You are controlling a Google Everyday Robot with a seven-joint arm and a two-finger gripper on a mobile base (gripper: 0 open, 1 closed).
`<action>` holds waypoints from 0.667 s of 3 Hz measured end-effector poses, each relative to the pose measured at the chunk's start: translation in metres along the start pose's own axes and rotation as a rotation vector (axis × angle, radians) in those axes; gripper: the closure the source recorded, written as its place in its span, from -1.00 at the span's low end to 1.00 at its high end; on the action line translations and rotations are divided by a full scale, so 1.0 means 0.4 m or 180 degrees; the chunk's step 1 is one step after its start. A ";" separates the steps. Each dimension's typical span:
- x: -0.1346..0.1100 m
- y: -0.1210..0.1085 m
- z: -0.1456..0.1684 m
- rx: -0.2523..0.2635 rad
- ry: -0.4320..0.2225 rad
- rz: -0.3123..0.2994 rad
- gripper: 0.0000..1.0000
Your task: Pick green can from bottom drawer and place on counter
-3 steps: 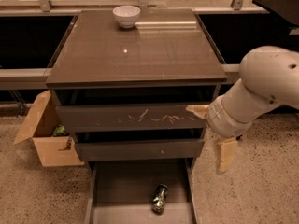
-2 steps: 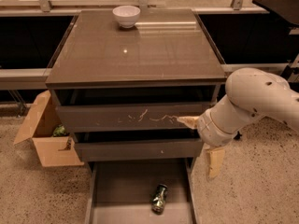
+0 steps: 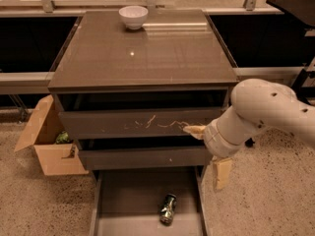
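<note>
End effector [image 3: 204,156] spread wide beside open bottom drawer [image 3: 129,193]; green can [image 3: 168,209] lies inside

One high camera in front looks down on the counter [image 3: 147,58], drawers [image 3: 108,124] and floor [image 3: 44,205] from moderate distance; gripper [image 3: 208,152] lower right, beside the drawers.

Bottom drawer [image 3: 125,200] open from above; green can [image 3: 168,209] alone on floor, room all round. Middle drawer [image 3: 142,157] front overhangs rear. Gripper [image 3: 204,157], fingers [image 3: 221,173] spread, above drawer's R wall. Counter [image 3: 147,58] free exc. white bowl [image 3: 133,16] at back edge.
</note>
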State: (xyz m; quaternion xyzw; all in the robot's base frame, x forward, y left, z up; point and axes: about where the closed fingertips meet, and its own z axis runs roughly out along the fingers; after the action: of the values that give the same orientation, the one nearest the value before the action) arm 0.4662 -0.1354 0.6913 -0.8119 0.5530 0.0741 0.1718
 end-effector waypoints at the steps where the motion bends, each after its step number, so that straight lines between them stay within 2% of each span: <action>1: 0.008 -0.005 0.160 -0.0035 0.0115 -0.0367 -1.00; 2: 0.019 -0.010 0.266 -0.0049 0.0104 -0.0590 -1.00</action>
State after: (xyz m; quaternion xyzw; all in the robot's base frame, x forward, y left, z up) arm 0.4800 -0.1022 0.5910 -0.8620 0.4776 0.0489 0.1625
